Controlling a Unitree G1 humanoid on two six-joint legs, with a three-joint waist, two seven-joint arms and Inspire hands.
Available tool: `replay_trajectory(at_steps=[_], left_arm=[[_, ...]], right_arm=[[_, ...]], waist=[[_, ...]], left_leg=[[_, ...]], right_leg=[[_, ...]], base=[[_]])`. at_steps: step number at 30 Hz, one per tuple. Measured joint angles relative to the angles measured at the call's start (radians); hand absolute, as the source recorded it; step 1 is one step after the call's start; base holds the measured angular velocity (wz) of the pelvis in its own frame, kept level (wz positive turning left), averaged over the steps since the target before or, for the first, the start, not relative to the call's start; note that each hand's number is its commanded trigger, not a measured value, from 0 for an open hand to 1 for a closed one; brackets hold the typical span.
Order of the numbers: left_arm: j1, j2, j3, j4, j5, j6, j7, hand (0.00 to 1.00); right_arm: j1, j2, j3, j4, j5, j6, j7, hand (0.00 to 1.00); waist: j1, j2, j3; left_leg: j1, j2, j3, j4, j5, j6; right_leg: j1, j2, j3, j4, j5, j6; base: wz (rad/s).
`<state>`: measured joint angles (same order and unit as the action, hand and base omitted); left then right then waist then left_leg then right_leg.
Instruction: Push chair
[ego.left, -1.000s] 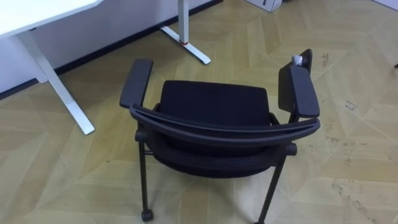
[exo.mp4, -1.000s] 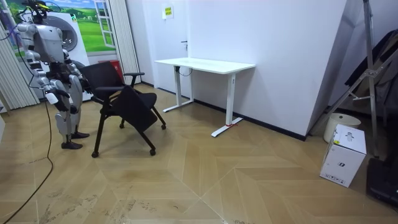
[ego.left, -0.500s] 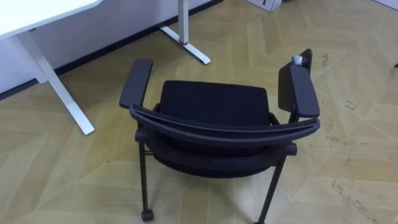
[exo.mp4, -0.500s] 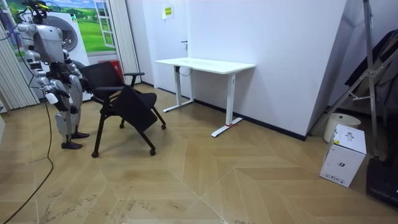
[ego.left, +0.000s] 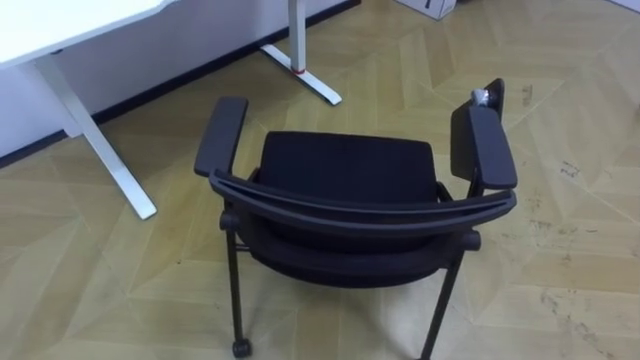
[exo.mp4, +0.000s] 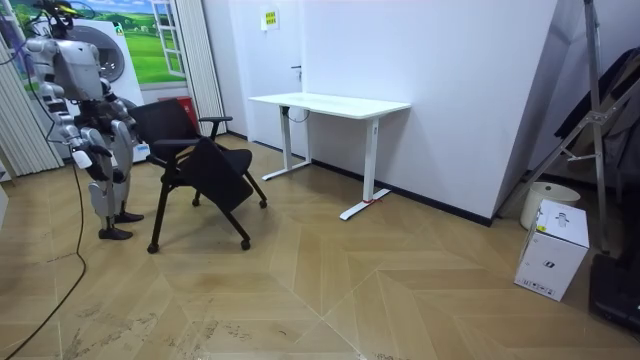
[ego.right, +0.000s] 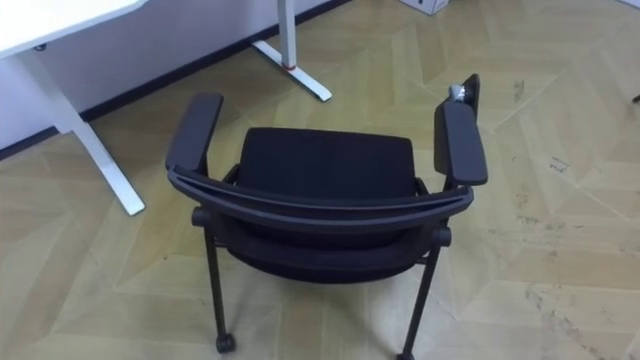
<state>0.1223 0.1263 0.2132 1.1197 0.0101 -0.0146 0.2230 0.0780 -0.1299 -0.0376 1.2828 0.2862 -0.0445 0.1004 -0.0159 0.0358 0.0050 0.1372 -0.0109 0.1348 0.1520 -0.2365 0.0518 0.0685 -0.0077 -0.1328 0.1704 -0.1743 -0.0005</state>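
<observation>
Parquet floor (ego.left: 570, 200), white desk (ego.left: 60, 20) | step: behind chair (ego.left: 345, 175), no contact yet | left hand (exo.mp4: 124, 146), right hand (exo.mp4: 84, 157): closure I cannot tell | next: push backrest (ego.left: 360, 211) deskward.

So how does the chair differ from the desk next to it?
The chair is black; the desk is white. The chair's near leg ends in a castor; the desk's legs end in flat bars. The chair sits lower than the desk's top. Both stand on the wood floor.
</observation>
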Motion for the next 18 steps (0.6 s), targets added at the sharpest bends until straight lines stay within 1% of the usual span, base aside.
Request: replay_trajectory(at_steps=[2,5,6,8,11,14,16,18], left_arm=[[-0.021,0.011,0.004,-0.005,0.005,-0.009,0.024,0.0],[-0.034,0.018,0.031,-0.067,0.011,-0.024,0.059,0.0],[-0.039,0.022,0.045,-0.09,0.011,-0.031,0.078,0.0],[-0.042,0.029,0.055,-0.127,0.01,-0.04,0.105,0.0],[-0.05,0.039,0.058,-0.16,0.007,-0.064,0.146,0.0],[-0.068,0.041,0.058,-0.162,0.011,-0.067,0.176,0.0],[-0.074,0.044,0.058,-0.186,0.01,-0.067,0.187,0.0],[-0.074,0.05,0.058,-0.25,0.021,-0.067,0.21,0.0]], right_arm=[[0.001,-0.001,-0.014,0.0,-0.005,0.0,-0.008,0.0],[-0.006,-0.007,-0.048,-0.001,-0.021,0.001,-0.01,0.0],[-0.008,-0.009,-0.061,-0.001,-0.025,0.001,-0.01,0.0],[-0.004,-0.014,-0.066,-0.001,-0.034,0.0,-0.011,0.0],[0.0,-0.018,-0.074,-0.001,-0.04,-0.008,-0.015,0.0],[-0.001,-0.022,-0.086,-0.002,-0.054,-0.01,-0.023,0.0],[0.001,-0.022,-0.101,-0.002,-0.054,-0.01,-0.024,0.0],[0.001,-0.024,-0.116,-0.002,-0.066,-0.01,-0.024,0.0]], waist=[[-0.001,0.006,-0.0002],[-0.001,0.018,-0.0013],[-0.002,0.017,-0.0005],[-0.004,0.018,-0.0015],[-0.006,0.022,-0.0021],[-0.007,0.033,-0.0032],[-0.008,0.039,-0.0034],[-0.009,0.044,-0.0029]], left_leg=[[0.007,0.0,-0.001,-0.002,0.0,0.0],[0.007,0.001,-0.003,-0.016,0.0,0.001],[0.006,0.002,-0.003,-0.018,0.0,0.002],[0.001,0.003,-0.003,-0.017,0.0,0.002],[-0.004,0.004,-0.002,-0.016,0.0,0.002],[-0.005,0.004,-0.001,-0.017,0.0,0.001],[-0.003,0.004,-0.001,-0.016,0.0,0.001],[-0.001,0.004,0.0,-0.014,0.0,0.001]], right_leg=[[0.003,0.0,0.0,0.001,0.0,0.0],[-0.01,0.003,-0.002,0.015,-0.001,0.0],[-0.015,0.004,-0.001,0.019,-0.001,-0.001],[-0.013,0.005,-0.001,0.019,-0.001,-0.001],[-0.014,0.008,0.001,0.017,0.0,-0.003],[-0.017,0.009,0.006,0.015,0.0,-0.003],[-0.018,0.009,0.009,0.014,0.0,-0.003],[-0.018,0.009,0.014,0.014,0.0,-0.003]], base=[[0.0],[-0.01],[-0.05],[-0.02],[-0.01],[-0.03],[0.0],[-0.02]])
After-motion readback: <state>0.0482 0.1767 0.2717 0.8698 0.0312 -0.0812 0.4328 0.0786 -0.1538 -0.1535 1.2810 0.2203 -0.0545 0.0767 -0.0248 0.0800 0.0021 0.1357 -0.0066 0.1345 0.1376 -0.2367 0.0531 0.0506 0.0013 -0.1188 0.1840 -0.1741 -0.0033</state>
